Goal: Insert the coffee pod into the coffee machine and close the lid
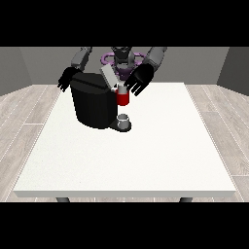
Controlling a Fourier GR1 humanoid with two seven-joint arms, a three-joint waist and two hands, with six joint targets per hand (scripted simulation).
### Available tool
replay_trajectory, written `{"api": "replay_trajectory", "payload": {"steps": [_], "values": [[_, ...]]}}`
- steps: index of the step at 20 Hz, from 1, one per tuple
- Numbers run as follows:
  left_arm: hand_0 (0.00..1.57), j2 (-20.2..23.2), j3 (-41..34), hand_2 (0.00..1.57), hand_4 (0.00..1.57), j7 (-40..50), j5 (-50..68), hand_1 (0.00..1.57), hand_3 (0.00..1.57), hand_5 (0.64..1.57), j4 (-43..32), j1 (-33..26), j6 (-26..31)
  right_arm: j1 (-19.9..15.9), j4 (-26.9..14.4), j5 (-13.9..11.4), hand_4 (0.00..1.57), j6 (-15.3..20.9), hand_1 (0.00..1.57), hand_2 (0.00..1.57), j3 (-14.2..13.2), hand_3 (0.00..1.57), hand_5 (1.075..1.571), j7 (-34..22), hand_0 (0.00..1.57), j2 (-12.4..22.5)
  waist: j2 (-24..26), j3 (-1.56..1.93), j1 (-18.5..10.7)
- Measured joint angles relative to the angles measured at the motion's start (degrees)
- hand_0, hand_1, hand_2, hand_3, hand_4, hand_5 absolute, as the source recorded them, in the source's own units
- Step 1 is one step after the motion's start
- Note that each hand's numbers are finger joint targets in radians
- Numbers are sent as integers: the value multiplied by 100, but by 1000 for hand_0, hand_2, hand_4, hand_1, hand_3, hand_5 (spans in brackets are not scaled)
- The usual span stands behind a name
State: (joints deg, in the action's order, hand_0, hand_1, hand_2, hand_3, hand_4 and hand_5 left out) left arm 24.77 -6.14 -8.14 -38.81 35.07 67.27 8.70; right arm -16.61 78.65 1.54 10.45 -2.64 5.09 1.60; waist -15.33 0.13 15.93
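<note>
A black coffee machine (92, 104) stands on the white table (126, 155) at the far left-centre. Its grey lid (109, 76) is tilted up and open. A red part (123, 98) shows at the machine's front, with a small whitish piece (122, 89) on top that may be the coffee pod. A small grey cup (124, 119) sits on the machine's base below it. The hand at the view's right (139, 79) hovers just right of the lid and above the red part, fingers spread. The hand at the view's left (66, 78) hangs behind the machine's far left corner.
The table's near edge (126, 193) runs across the bottom. Wooden floor (24, 116) surrounds the table, and grey walls stand behind the robot.
</note>
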Motion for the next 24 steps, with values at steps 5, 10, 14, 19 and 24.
{"api": "replay_trajectory", "payload": {"steps": [5,10,14,19,24], "values": [[1064,99,-35,1117,360,-68,-64,1064,952,1571,-2,5,-96,-102,127,61,431,-97,0,0,-31,0,1571,-94,0,104,-61,7,69],[0,68,65,378,0,-139,-155,0,112,1571,31,6,-12,-191,10,116,415,-105,0,0,-134,0,1571,-56,0,144,-45,0,-21],[0,116,174,0,0,-138,-280,0,0,1571,-26,-24,146,-192,21,97,447,-128,0,0,-92,0,1571,-103,0,153,24,-7,-7],[0,156,236,0,0,-135,-401,0,0,1571,-7,2,207,-166,-55,71,375,-70,0,0,-95,0,1571,-45,0,108,15,-4,-25],[0,134,267,0,0,-195,-442,0,0,1571,16,-90,331,-66,-150,101,344,-42,0,0,-156,0,1571,-42,0,105,175,-8,-122]]}}
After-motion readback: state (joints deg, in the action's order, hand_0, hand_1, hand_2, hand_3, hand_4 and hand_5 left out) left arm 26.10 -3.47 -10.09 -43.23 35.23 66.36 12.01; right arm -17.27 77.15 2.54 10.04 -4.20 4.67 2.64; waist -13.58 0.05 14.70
